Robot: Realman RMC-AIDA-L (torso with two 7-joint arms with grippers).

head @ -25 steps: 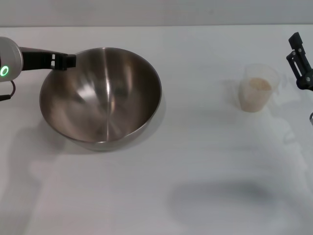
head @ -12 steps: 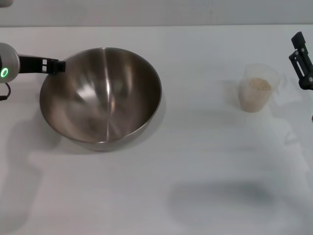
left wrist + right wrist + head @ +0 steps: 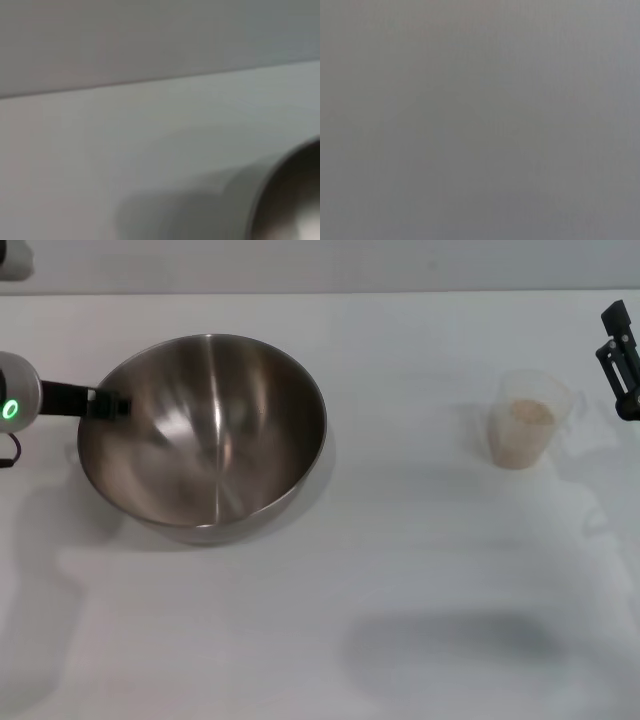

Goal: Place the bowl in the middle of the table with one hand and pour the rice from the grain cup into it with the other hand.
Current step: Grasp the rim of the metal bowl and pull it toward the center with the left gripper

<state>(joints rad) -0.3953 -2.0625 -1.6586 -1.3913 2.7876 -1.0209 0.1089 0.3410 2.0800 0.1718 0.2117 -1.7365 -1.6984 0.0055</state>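
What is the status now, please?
Left gripper at the rim of the large steel bowl, left of centre. Right gripper apart from the clear plastic cup of rice. Nothing between.

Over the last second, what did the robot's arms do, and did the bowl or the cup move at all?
The left gripper drew back toward the robot's left and now sits at the bowl's left rim; the bowl shifted very slightly that way. The right gripper edged a little farther right, away from the grain cup. The cup, its rice and the table stayed as they were.

White table (image 3: 420,570) w/ bowl (image 3: 205,430), grain cup (image 3: 527,420)
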